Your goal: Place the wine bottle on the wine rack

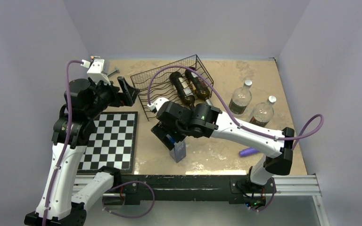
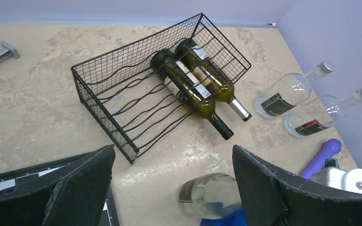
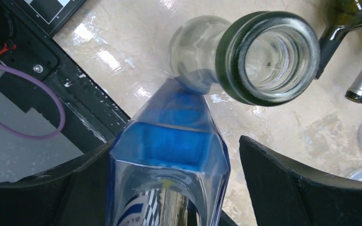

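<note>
The black wire wine rack point(image 1: 156, 84) point(image 2: 122, 80) stands at the back with two dark wine bottles point(image 1: 183, 88) point(image 2: 185, 87) lying side by side in its right half. My right gripper point(image 1: 170, 141) point(image 3: 174, 141) is open around a blue-tinted square glass bottle point(image 1: 178, 151) point(image 3: 169, 141). Its left finger lies against the glass and its right finger point(image 3: 283, 183) stands clear of it. A clear round bottle point(image 2: 217, 193) point(image 3: 195, 44) lies just past the blue one. My left gripper point(image 1: 128, 92) point(image 2: 173, 150) hangs open and empty above the table, left of the rack.
Two clear bottles with silver caps point(image 1: 240, 100) point(image 1: 262, 113) stand at the right near the wall. A purple object point(image 1: 248, 151) point(image 2: 321, 157) rests in front of them. A chessboard point(image 1: 111, 139) covers the near left. A grey metal piece point(image 2: 0, 54) lies at the back left.
</note>
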You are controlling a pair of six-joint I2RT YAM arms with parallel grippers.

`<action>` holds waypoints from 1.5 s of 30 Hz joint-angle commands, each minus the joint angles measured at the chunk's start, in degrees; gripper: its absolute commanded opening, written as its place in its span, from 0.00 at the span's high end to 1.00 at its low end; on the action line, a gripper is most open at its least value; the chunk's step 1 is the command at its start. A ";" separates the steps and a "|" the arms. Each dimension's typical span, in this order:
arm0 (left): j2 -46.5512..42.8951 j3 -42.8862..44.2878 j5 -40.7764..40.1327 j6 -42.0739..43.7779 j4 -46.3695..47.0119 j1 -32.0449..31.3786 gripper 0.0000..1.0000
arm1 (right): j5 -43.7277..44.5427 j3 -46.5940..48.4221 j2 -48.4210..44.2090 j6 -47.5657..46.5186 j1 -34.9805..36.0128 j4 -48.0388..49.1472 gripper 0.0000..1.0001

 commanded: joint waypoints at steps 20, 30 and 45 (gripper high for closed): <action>0.14 0.56 5.95 3.19 3.17 -0.18 0.02 | 14.68 -5.03 -12.66 1.10 0.69 2.43 1.00; -1.25 -5.17 36.24 5.78 13.94 -0.39 0.02 | 13.05 -5.70 -20.24 0.59 -8.30 1.67 1.00; 2.39 -17.38 29.75 7.05 27.59 -14.99 0.08 | -8.81 -4.07 -22.94 -0.14 -19.64 6.36 1.00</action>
